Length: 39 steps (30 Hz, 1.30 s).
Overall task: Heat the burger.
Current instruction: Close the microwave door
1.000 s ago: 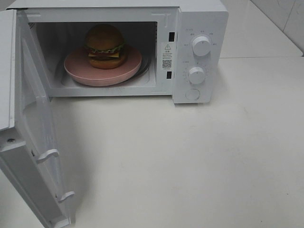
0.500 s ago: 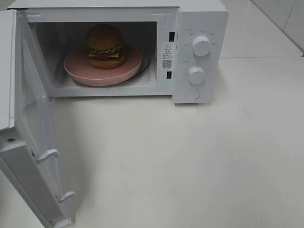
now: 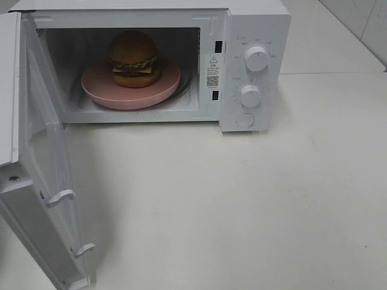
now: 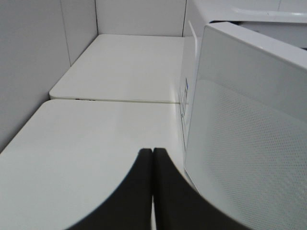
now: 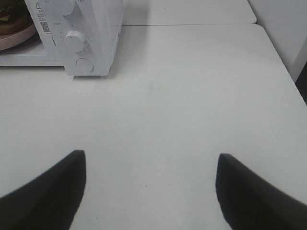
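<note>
The microwave (image 3: 254, 24) is sitting on the white surface (image 3: 242, 199) with its door (image 3: 42, 181) standing wide open on the left. Inside, the pink plate (image 3: 97, 87) is lying flat with the burger (image 3: 133, 57) sitting right in the middle of it. The burger is looking glossy: golden-brown bun, frilly green lettuce poking out, a yellow cheese corner, bottom bun touching the plate. The left tool (image 4: 152, 153) is pinching fully closed on nothing, hanging just beside the door's outer face. The right tool (image 5: 149, 154) is gaping wide, holding nothing, hovering over bare surface well apart from the two knobs (image 3: 257, 58). The door is getting cut off by the frame edge, the print round the knobs is looking too tiny to read, and the right wrist view is only catching a sliver of burger and plate
</note>
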Motion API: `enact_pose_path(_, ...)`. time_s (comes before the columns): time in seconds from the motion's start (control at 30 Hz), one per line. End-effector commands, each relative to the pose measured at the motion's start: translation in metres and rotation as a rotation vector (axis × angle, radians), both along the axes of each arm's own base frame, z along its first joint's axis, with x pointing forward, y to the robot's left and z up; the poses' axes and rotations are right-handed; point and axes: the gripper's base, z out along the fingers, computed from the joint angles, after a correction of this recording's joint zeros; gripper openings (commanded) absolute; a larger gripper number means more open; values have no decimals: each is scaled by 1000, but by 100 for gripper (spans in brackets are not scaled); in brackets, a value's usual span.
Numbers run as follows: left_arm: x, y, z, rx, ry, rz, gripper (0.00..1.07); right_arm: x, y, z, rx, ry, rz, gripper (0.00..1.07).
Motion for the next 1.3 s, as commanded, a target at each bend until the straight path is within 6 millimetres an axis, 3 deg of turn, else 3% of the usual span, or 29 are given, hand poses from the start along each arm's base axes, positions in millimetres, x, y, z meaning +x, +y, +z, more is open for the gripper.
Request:
enact_pose_path(0.03, 12, -11, -6, 11, -20, -123, 0, -4, 0, -1, 8, -22, -7, 71)
enact_pose_path(0.47, 25, -39, -21, 43, 31, -470, 0, -4, 0, -1, 8, -22, -7, 71)
enact_pose_path(0.73, 35, -48, -23, 40, 49, -560, 0, -4, 0, -1, 8, -22, -7, 71)
enact_pose_path(0.9, 43, -71, -26, 45, 65, -655, 0, -4, 0, -1, 8, -22, -7, 71)
enact_pose_path(1.3, 58, -103, -20, 46, 23, -706, 0, -4, 0, -1, 8, -22, -7, 71)
